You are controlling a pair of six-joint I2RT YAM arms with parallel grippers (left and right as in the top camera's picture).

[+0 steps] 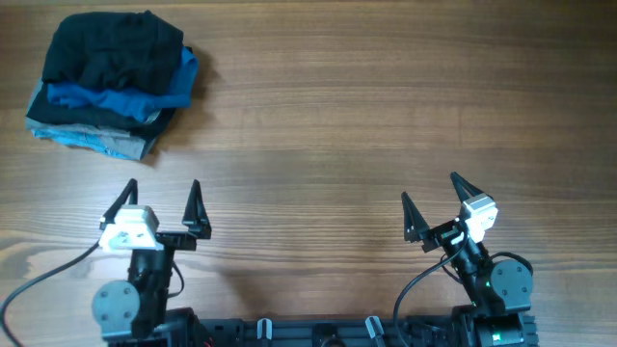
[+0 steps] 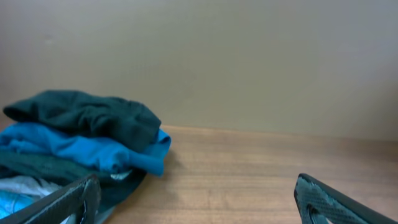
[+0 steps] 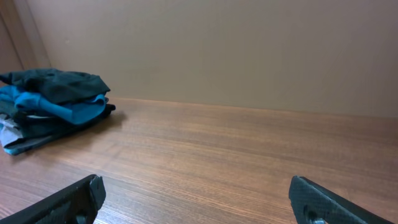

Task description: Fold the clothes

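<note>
The clothes, a crumpled black garment [image 1: 116, 46], lie on top of a pile at the table's far left corner. The left wrist view shows them at its left [image 2: 93, 115], and the right wrist view at its far left [image 3: 59, 84]. No collar or logo shows. My left gripper [image 1: 164, 185] is open near the front edge, below and right of the pile, with bare wood between its fingers [image 2: 198, 186]. My right gripper [image 1: 430, 187] is open too, far to the right, over bare wood [image 3: 196, 183]. Neither touches any cloth.
Under the black garment lie a blue garment [image 1: 125, 96] and grey and light-blue ones [image 1: 106, 143]. The wooden table [image 1: 386, 116] stretches right of the pile. A plain wall [image 3: 217, 50] rises behind its far edge. A cable [image 1: 39, 280] trails from the left arm.
</note>
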